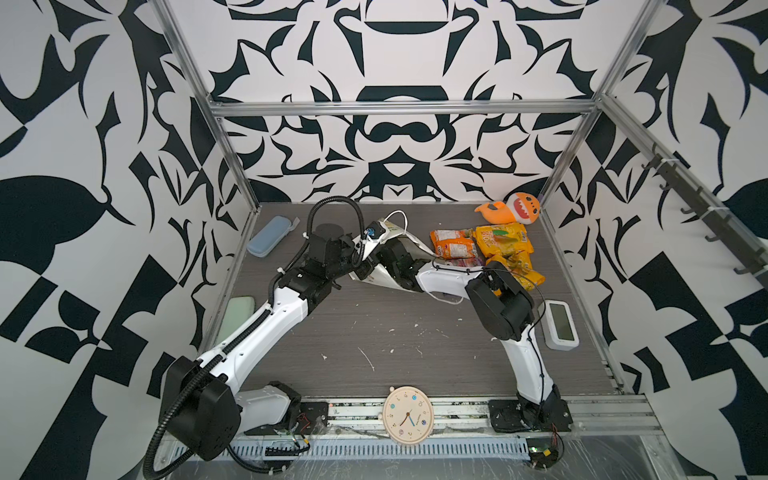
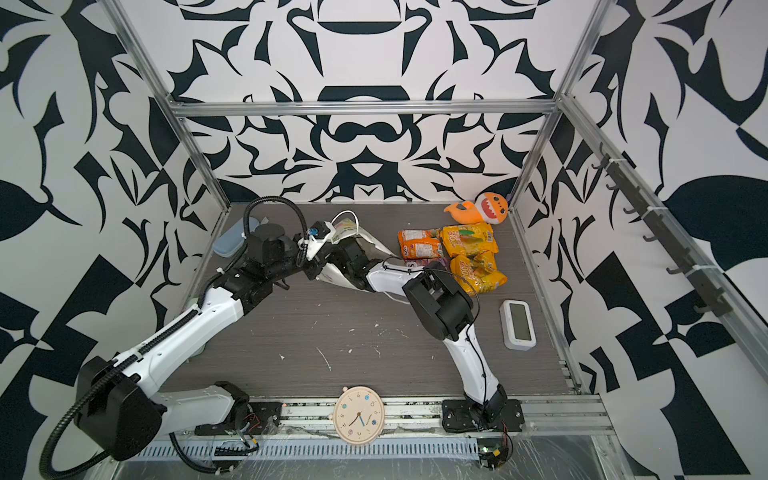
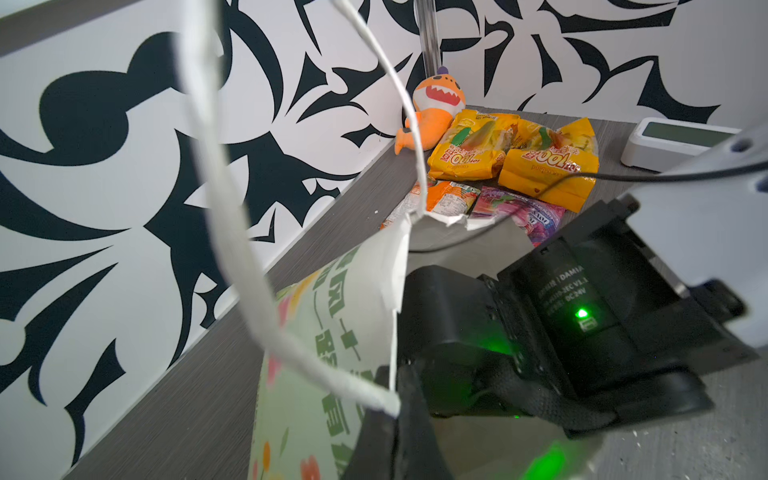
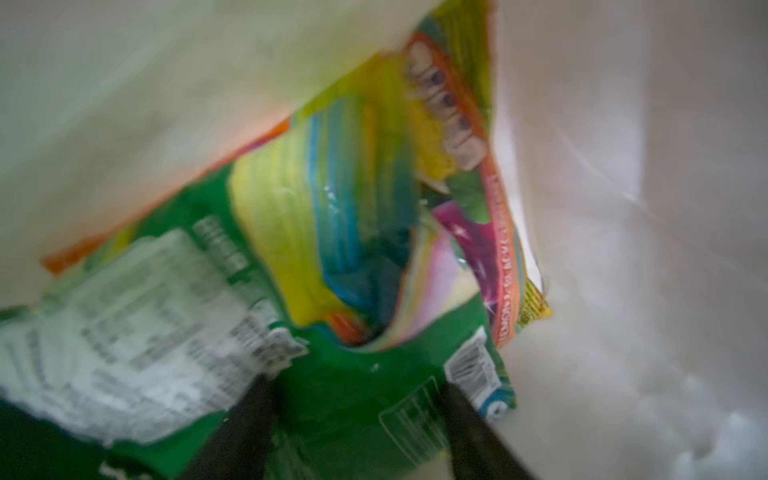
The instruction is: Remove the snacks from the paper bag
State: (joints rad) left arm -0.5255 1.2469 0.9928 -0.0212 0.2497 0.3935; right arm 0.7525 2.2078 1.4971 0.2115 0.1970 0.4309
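Note:
The paper bag (image 1: pixel 410 242) stands tilted mid-table, white with green print (image 3: pixel 332 332). My left gripper (image 3: pixel 395 417) is shut on the bag's torn rim, beside a white cord handle (image 3: pixel 232 232). My right arm reaches into the mouth, so the right gripper is hidden in both top views. In the right wrist view the right gripper (image 4: pixel 359 386) is deep inside, its fingers apart astride a green snack packet (image 4: pixel 324 363); the picture is blurred. A many-coloured packet (image 4: pixel 494 232) lies behind it. Outside lie an orange packet (image 1: pixel 453 245), a purple one (image 1: pixel 465 262) and two yellow ones (image 1: pixel 503 239) (image 1: pixel 519 272).
An orange plush shark (image 1: pixel 513 210) sits in the back right corner. A light-blue case (image 1: pixel 266 237) lies at the back left, a pale green pad (image 1: pixel 239 311) at the left edge, a white digital clock (image 1: pixel 560 324) at the right, and a round clock (image 1: pixel 408 415) at the front rail.

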